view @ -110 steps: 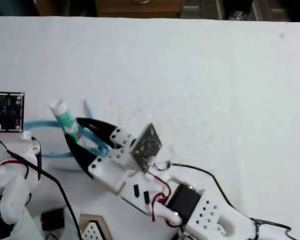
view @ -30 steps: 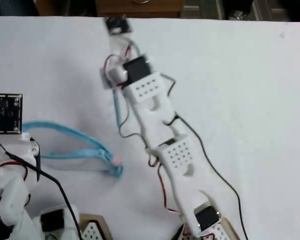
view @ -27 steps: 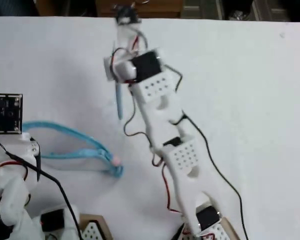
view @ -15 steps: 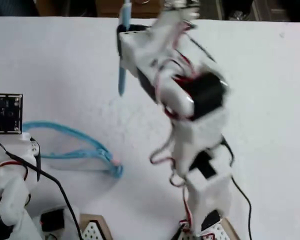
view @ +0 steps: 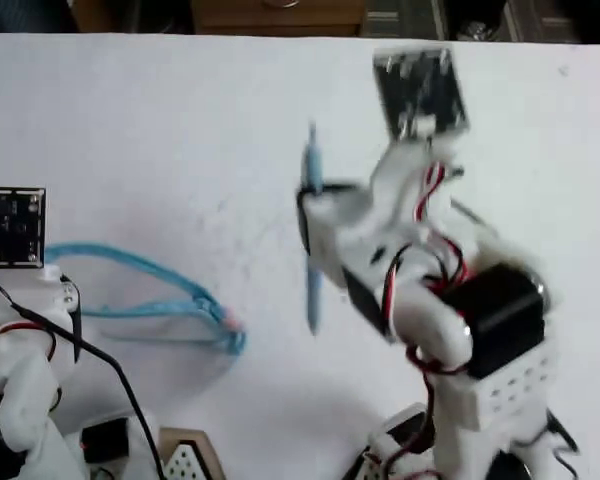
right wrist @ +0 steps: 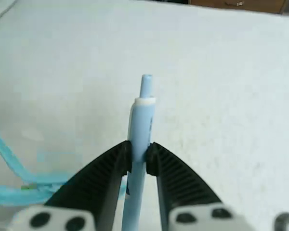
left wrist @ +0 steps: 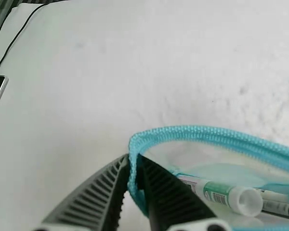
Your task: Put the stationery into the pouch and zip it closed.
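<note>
Pouch (view: 170, 307): one, blue zip rim, mouth open, lying at the near left of the table (view: 130, 120).
Left gripper (left wrist: 132, 166): fingers clenched on the pouch's blue rim.
Inside pouch: two items, one green-and-white tube (left wrist: 221, 195) and one second piece (left wrist: 279, 207) partly seen beside it.
Right gripper (right wrist: 138, 147): fingers grasping the pen (right wrist: 142, 110) mid-barrel.
Pen count: one, light blue, well apart from the pouch, toward mid-table.

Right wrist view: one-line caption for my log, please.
Right gripper shut on a light-blue pen over the white table, the pouch nearby.
</note>
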`<state>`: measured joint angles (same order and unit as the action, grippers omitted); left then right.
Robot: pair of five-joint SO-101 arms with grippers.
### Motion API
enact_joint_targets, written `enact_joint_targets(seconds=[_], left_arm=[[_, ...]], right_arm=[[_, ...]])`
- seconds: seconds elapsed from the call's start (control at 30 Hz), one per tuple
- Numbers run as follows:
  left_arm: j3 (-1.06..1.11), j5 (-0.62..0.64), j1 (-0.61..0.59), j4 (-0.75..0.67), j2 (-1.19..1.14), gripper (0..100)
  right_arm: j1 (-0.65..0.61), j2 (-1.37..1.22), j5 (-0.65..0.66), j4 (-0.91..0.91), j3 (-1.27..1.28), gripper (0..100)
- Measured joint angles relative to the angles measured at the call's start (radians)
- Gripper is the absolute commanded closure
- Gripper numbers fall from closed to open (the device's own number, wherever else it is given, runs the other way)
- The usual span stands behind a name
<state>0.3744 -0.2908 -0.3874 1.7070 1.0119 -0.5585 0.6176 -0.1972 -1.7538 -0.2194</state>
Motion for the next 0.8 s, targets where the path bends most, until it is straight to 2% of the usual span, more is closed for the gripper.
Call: enact_joint_targets(seconds=[0.17, 0.37, 0.67, 0.8], left_arm=[[0.000, 0.000, 0.000, 0.000, 0.000, 98], [0.000, 0.000, 0.000, 0.000, 0.002, 98], [0.000, 0.000, 0.000, 0.000, 0.002, 98], [0.000, 0.000, 0.000, 0.000, 0.002, 98]], right_arm=[[0.000, 0.219, 0.002, 0.086, 0.423, 98.1], [-0.002, 0.410, 0.002, 0.422, 0.760, 98.1], [-0.002, 0.512, 0.000, 1.077, 0.848, 98.1], [-0.092, 0.525, 0.000, 1.300, 0.824, 98.1]])
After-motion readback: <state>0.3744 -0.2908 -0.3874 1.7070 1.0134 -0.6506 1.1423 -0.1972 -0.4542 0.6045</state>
